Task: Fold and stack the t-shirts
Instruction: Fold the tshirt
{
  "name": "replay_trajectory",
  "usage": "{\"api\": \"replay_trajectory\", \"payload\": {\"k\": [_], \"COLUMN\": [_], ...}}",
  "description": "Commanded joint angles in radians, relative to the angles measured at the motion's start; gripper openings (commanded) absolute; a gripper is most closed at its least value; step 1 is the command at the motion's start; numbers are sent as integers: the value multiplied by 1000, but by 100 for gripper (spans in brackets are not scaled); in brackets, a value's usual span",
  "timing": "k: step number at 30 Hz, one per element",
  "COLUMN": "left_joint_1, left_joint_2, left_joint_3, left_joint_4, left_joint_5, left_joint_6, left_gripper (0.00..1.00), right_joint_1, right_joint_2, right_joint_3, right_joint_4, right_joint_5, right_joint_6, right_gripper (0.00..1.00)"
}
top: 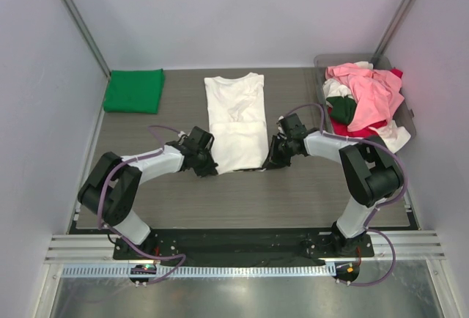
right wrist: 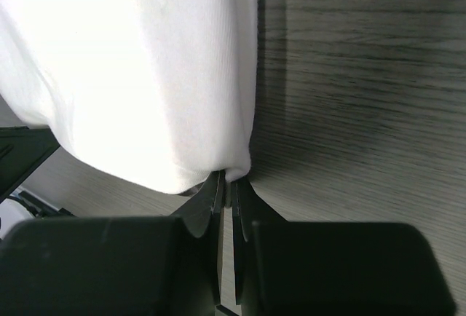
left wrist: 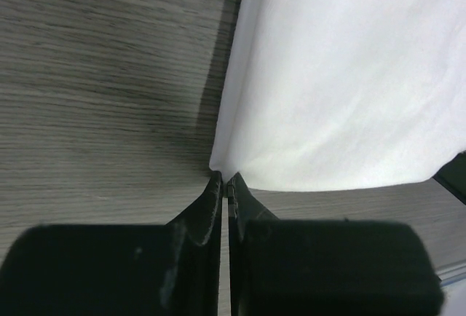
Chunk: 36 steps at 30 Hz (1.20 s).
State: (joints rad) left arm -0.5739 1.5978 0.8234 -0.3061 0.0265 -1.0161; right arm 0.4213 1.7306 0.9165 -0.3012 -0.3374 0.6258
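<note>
Your left gripper (left wrist: 226, 181) and right gripper (right wrist: 227, 178) barely pinch hem corners of the white t-shirt (top: 234, 116); uneven lifting may slip one

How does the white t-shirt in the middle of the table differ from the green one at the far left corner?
The white t-shirt is a long rectangle; the green t-shirt is folded into a smaller, squarer block. The white one is pinched at its two near corners by the left gripper and right gripper; the green one lies untouched. Both rest on the table.
</note>
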Motion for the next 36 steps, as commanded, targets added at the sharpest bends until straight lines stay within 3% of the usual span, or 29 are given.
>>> {"api": "replay_trajectory", "payload": {"k": [1, 9, 16, 22, 26, 30, 36], "left_joint_1": [-3, -43, -104, -242, -377, -460, -462], "left_joint_2": [5, -137, -373, -571, -671, -700, -616], "left_joint_3": [-6, -18, -49, -29, -6, 80, 239], "left_joint_4": [19, -83, -234, -416, -525, -626, -751], "left_joint_5": [-40, -53, -71, -145, -198, -260, -393], "left_joint_6": [5, -19, -117, -240, -352, -407, -331], "left_gripper": [0, 0, 0, 0, 0, 0, 0], "right_joint_1": [1, 2, 7, 66, 158, 253, 264], "right_joint_2": [60, -80, -343, -567, -741, -783, -679], "right_joint_3": [-24, -85, -104, -93, -68, 25, 186], "right_joint_4": [-30, -85, -303, -499, -617, -731, -812], "right_joint_5": [72, 63, 89, 126, 231, 301, 493], "right_joint_6": [-47, -41, -26, 49, 143, 210, 134], "right_gripper": [1, 1, 1, 1, 1, 1, 1]}}
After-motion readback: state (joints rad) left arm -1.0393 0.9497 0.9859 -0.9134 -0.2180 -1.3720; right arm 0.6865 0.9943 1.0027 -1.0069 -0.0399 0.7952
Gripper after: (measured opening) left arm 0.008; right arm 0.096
